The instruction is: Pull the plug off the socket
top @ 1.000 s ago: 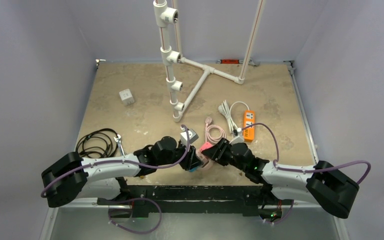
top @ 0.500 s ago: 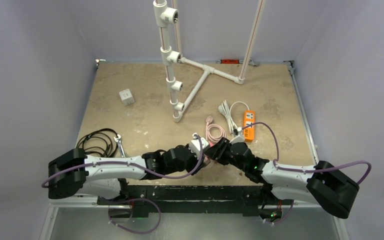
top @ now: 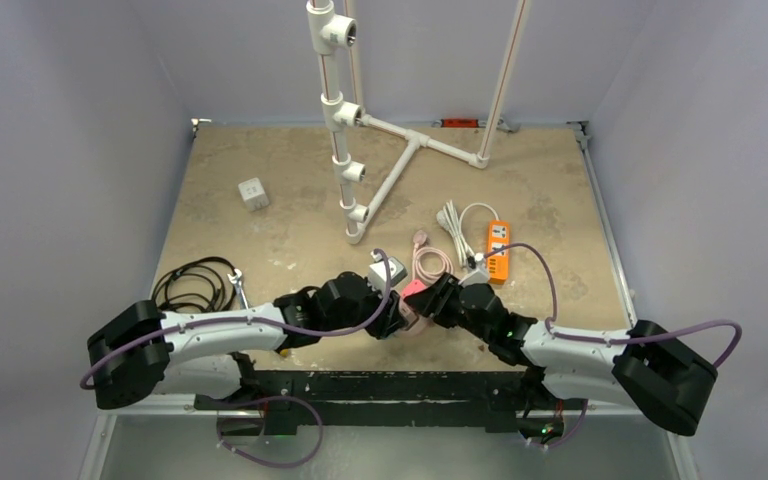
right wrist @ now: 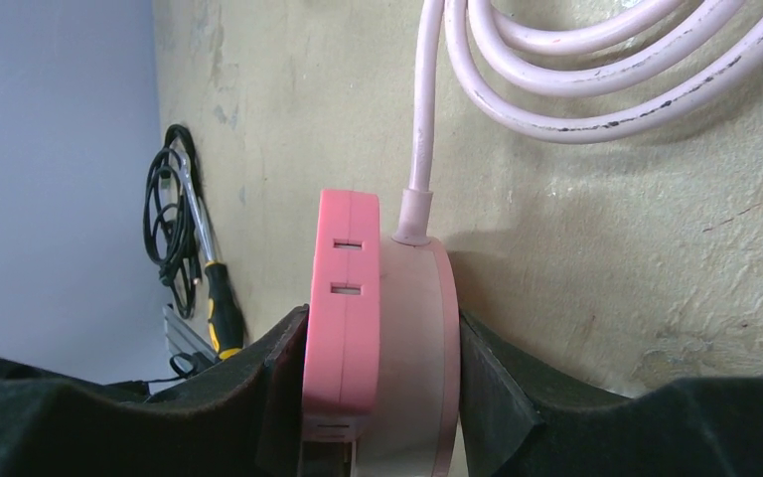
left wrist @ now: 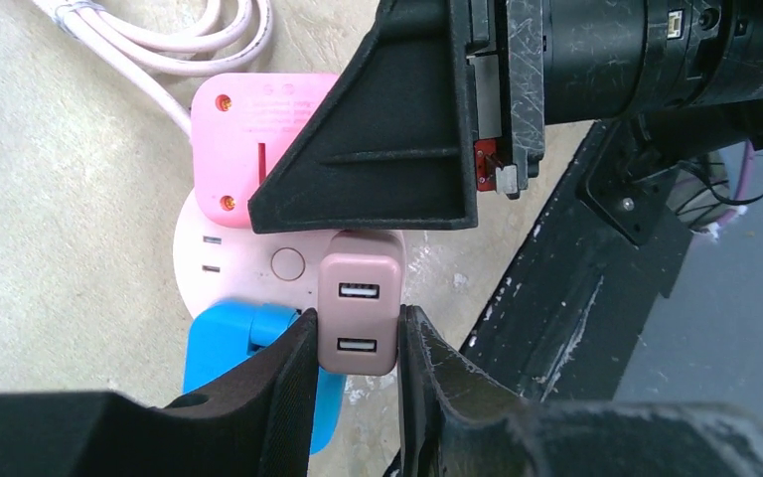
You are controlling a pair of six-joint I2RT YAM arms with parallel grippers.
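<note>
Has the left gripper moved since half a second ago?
Yes. The left gripper, shut on the dusty-pink rectangular USB plug, has drawn back leftward, away from the fixed orange power strip.

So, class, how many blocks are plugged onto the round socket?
3: bright pink block by the cable end of the socket, mauve USB block in the left claw, blue block beside it. Others may be hidden.

Pale lavender walls (top: 60, 150) close in on three sides of a worn, blotchy tan table (top: 290, 160), evenly lit, with a white pipe frame (top: 343, 113) standing at its back.
</note>
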